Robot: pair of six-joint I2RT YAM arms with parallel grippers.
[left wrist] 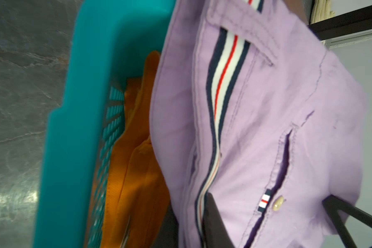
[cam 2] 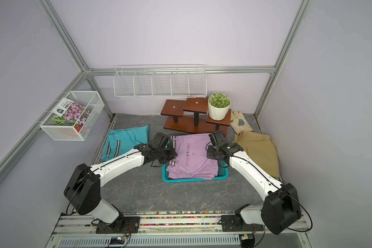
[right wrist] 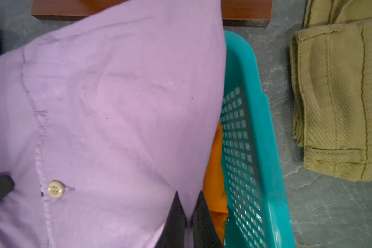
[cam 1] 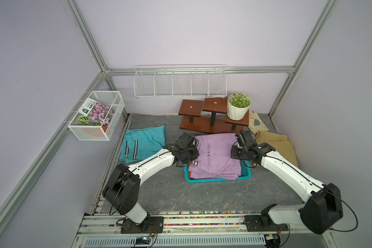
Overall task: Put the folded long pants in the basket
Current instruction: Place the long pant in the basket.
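In both top views the lilac pants hung half in the basket. Their near end lay inside it and their far end was raised over the far rim, with an arm at each side edge. The teal pants lay flat on the tabletop well to the left, and the khaki pants lay to the right. So, at a guess, two bundles were left and a third was not yet settled. Neither top view showed how the jaws stood or what lay under the lilac cloth.

The left wrist view filled that in. The orange pants sat in the basket beneath the lilac pants, so one bundle looked done. The left jaws had lilac cloth between their two dark fingers and looked closed on it.

The right wrist view showed the right jaws pinched nearly together on the lilac edge. Orange showed against the grid wall. The khaki pants lay outside the basket, untouched.
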